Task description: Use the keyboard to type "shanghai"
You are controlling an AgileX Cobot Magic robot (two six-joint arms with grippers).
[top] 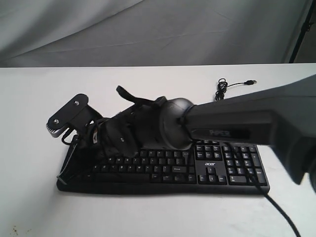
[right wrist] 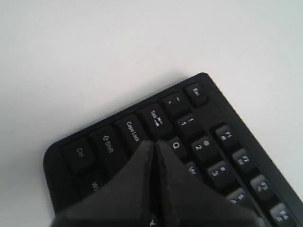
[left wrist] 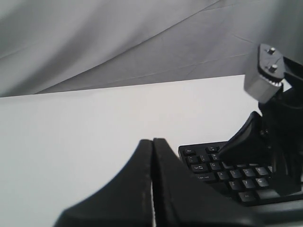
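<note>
The black keyboard [top: 212,168] lies across the white table, its acer logo above the arrow keys. My right arm reaches over it from the right, and the right gripper [top: 64,174] points down at its left end. In the right wrist view this gripper [right wrist: 154,143] is shut and empty, its tips low over the keyboard [right wrist: 208,144] where Caps Lock, Tab and Q meet. The left wrist view shows the left gripper [left wrist: 152,142] shut and empty, over bare table off the left end of the keyboard [left wrist: 208,166], with the right gripper [left wrist: 222,149] beyond. The exterior view does not show the left gripper.
The thin USB cable [top: 224,89] lies coiled on the table behind the keyboard, its plug end loose. Another black cable [top: 281,212] runs off the table's front right. A grey cloth backdrop [top: 148,29] hangs behind the white table [top: 29,98].
</note>
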